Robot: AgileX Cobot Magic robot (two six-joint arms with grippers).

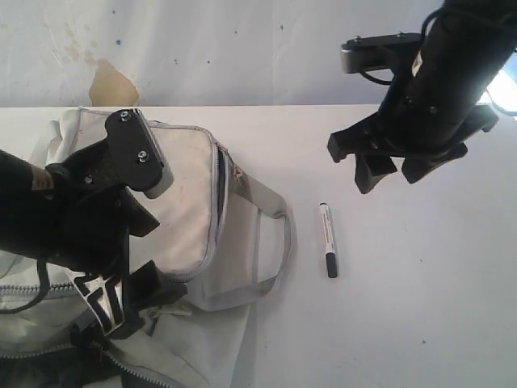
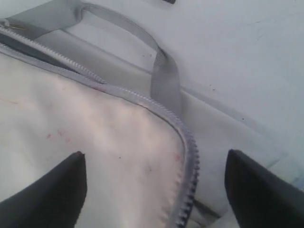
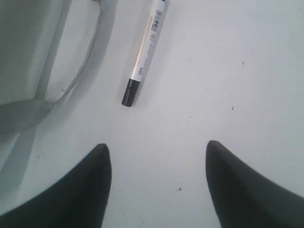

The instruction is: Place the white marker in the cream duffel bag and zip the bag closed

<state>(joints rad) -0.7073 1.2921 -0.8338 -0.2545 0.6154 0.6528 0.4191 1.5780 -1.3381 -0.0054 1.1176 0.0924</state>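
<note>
Okay, my right gripper (image 1: 393, 174) nearer white marker (image 1: 327, 240), barrel lying alongside cream duffel bag (image 1: 187, 206); fingers (image 3: 71, 190) spread apart, empty.

A white table (image 1: 420, 323) meets a pale wall (image 1: 242, 48) with a tan stain (image 1: 109, 85).
</note>
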